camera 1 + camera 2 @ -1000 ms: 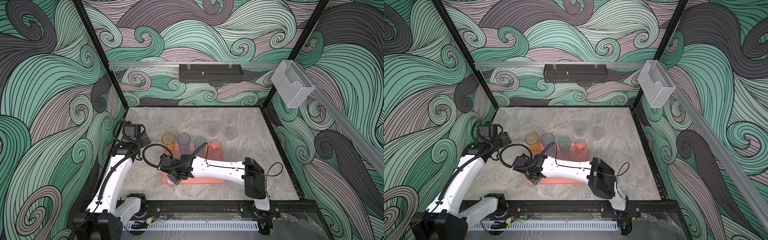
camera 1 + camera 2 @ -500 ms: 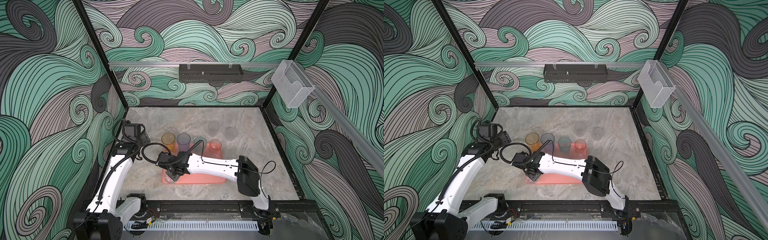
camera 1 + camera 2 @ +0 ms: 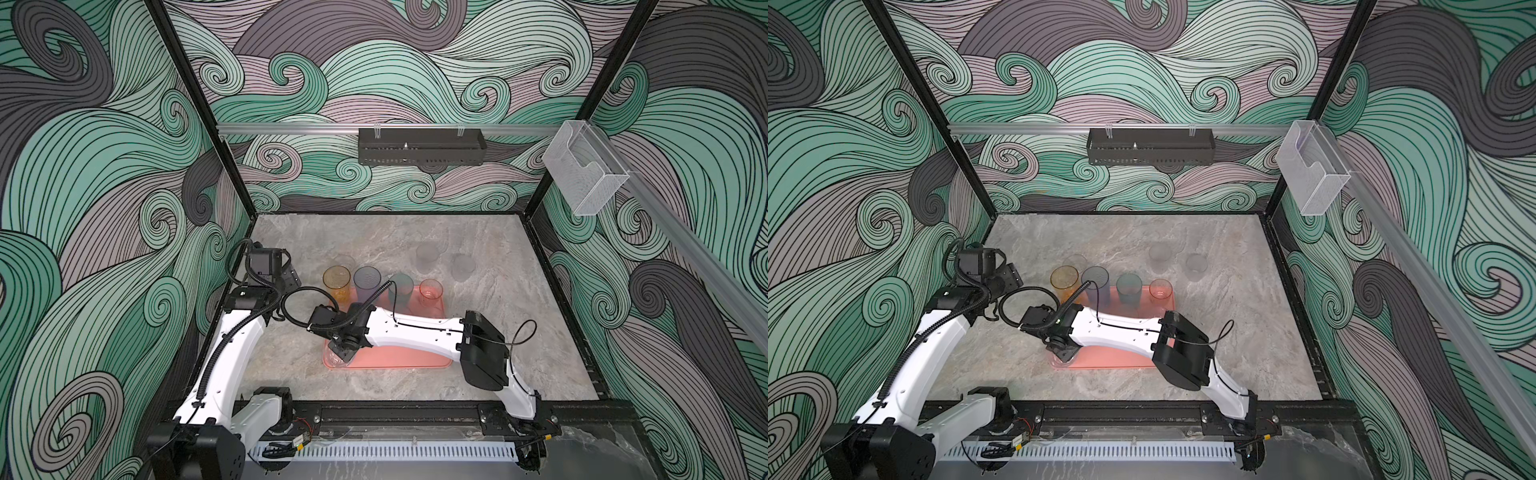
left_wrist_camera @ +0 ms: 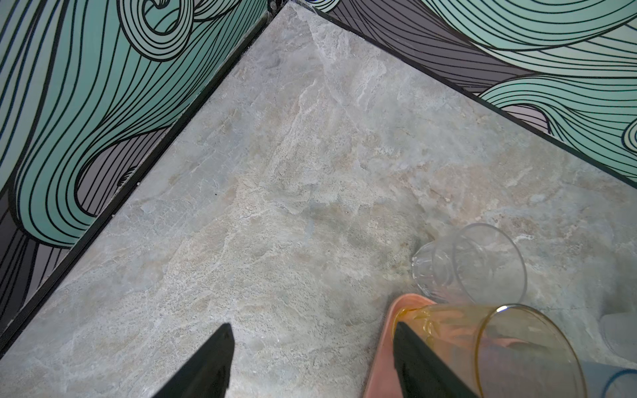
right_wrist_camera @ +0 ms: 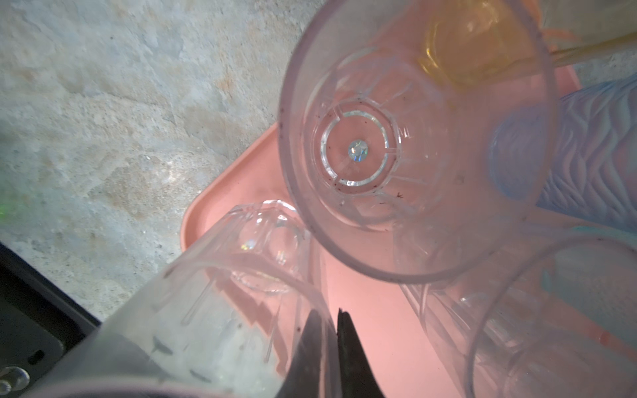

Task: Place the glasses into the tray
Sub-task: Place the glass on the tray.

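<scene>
My right gripper pinches a clear tumbler standing in the tray at its near-left corner, my left gripper gapes empty, and three clear tumblers wait on the far table.

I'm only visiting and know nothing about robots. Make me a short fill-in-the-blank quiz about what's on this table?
1. The tray is ____ in colour.
2. The short reddish glass has a tall neighbour coloured ____.
3. The left fingers, spread wide, hold ____.
4. The right fingers pinch the rim of a clear glass at a corner of the ____.
Missing words: pink; teal; nothing; tray.
</scene>
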